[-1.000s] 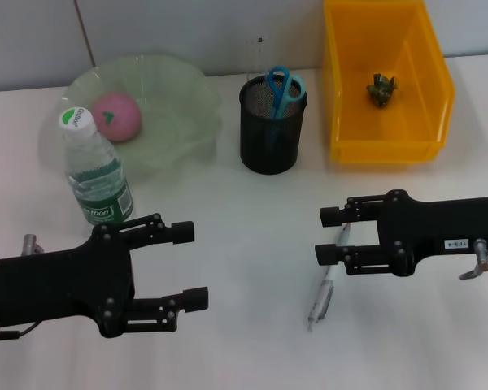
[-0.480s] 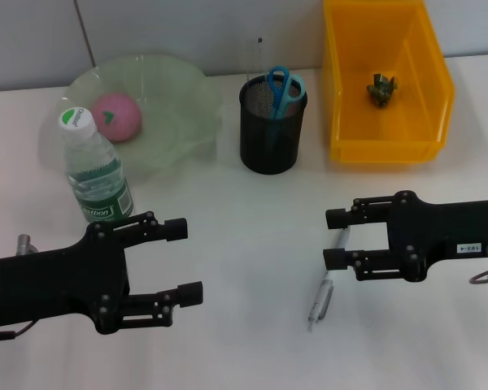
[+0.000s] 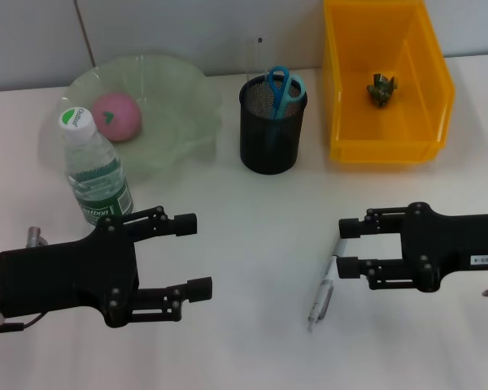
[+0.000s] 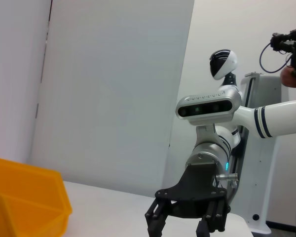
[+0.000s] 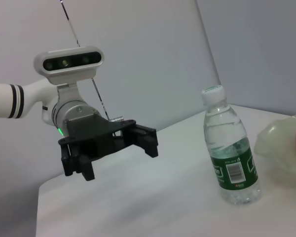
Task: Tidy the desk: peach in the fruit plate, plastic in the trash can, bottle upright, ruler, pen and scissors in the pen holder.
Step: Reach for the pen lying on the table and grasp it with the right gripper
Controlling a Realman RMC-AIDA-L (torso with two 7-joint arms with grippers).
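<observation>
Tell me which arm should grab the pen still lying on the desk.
Right. The right gripper is open right beside the pen; the left gripper is across the desk by the bottle.

Black wire-mesh pen holder (image 3: 269, 126), glossy yellow plastic bin (image 3: 385, 85) (smooth-walled), clear plastic bottle (image 3: 96, 172).

right gripper (image 3: 348, 246) drew back off pen (image 3: 323, 292).

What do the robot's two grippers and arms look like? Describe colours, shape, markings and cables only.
Both the left gripper and the right gripper are matte black two-finger units with linkage bars, visible screws and blocky fingertips. The right one bears a small white label. The wrist views show white arms with dark stripe bands, silver wrist sections, a small green light and a grey camera bar above each gripper.
</observation>
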